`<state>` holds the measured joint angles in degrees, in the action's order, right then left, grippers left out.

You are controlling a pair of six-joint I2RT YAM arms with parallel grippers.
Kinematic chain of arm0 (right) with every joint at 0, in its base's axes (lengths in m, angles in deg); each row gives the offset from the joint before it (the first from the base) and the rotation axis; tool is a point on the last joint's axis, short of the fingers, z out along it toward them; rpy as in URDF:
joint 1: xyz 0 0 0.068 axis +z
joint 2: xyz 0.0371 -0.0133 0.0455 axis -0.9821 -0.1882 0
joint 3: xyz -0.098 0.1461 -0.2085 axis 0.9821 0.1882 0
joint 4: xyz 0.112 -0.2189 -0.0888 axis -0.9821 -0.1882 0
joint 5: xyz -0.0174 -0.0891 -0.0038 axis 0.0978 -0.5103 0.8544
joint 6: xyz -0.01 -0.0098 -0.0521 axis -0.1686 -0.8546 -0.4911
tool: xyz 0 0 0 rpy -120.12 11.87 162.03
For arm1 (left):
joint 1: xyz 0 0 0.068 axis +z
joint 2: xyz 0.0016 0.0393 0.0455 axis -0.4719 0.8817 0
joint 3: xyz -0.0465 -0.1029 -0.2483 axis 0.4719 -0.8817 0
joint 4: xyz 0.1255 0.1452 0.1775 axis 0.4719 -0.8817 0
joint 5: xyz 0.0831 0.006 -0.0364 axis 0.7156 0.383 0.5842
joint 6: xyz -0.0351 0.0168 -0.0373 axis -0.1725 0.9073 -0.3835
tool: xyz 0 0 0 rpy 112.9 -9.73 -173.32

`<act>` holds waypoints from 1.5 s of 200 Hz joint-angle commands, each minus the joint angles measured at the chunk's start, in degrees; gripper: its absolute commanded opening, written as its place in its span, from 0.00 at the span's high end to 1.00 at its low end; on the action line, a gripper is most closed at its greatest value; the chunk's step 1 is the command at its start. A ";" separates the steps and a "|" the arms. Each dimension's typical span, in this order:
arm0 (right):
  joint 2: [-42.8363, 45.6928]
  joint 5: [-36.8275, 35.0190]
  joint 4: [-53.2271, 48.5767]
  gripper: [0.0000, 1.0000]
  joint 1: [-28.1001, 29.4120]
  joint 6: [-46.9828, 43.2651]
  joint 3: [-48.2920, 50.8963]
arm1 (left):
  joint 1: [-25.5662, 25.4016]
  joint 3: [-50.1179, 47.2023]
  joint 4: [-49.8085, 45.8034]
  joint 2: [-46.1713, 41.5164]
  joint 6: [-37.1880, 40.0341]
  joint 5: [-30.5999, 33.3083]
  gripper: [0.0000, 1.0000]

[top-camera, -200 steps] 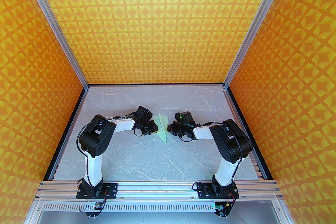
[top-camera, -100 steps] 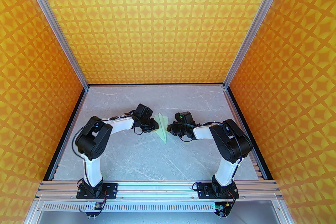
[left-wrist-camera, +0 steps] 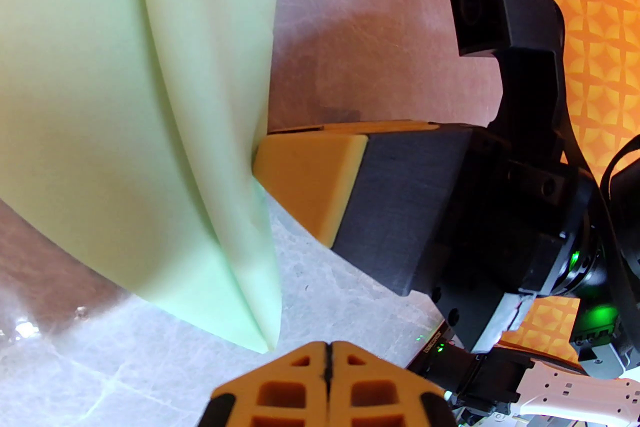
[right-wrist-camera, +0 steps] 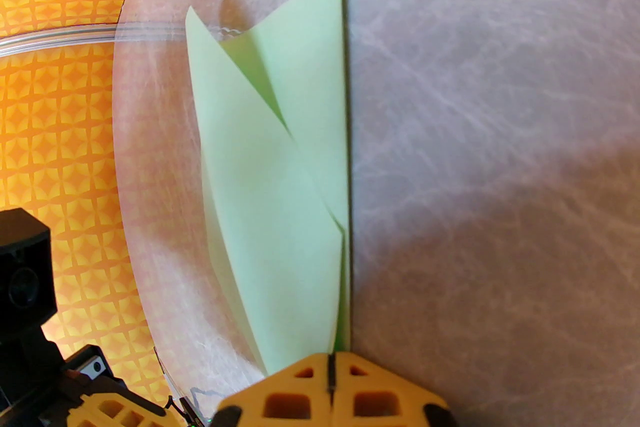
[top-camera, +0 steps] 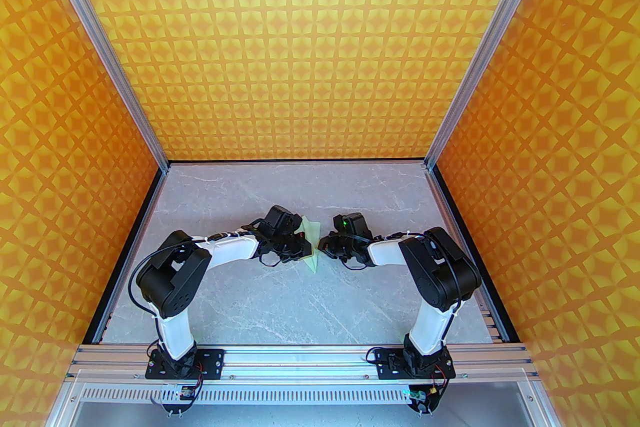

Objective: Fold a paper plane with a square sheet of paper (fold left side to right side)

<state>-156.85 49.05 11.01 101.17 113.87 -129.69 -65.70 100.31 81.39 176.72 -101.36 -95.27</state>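
Mint-green paper plane (right-wrist-camera: 280, 215); grey, seemingly marbled table (top-camera: 250, 295).

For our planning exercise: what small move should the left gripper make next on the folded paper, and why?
Probably press the shut left gripper down on the paper plane: its flap bows upward, while the right gripper grips one edge.

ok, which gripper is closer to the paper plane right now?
Right. The right gripper is shut on the paper plane, pinching its edge from the right side. The left gripper, also shut, sits just off a pointed corner of the plane, with no clear contact.
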 commanded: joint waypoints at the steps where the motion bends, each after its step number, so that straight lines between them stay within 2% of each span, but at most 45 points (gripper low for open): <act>1: -1.59 -1.44 -3.54 1.00 -0.20 -1.03 0.15 | -1.56 -0.37 3.54 1.40 -2.39 -1.42 0.97; 60: -1.57 -1.48 -3.41 1.00 -0.22 -1.04 0.28 | -2.28 -1.35 6.63 4.28 -4.68 -2.12 0.97; 300: -1.58 -1.44 -3.15 1.00 -0.22 -1.04 0.68 | -2.71 -0.72 4.19 9.30 -4.33 -1.77 0.96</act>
<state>-156.85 49.05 11.01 101.17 113.87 -129.69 -67.97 99.24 87.57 183.96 -105.49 -96.52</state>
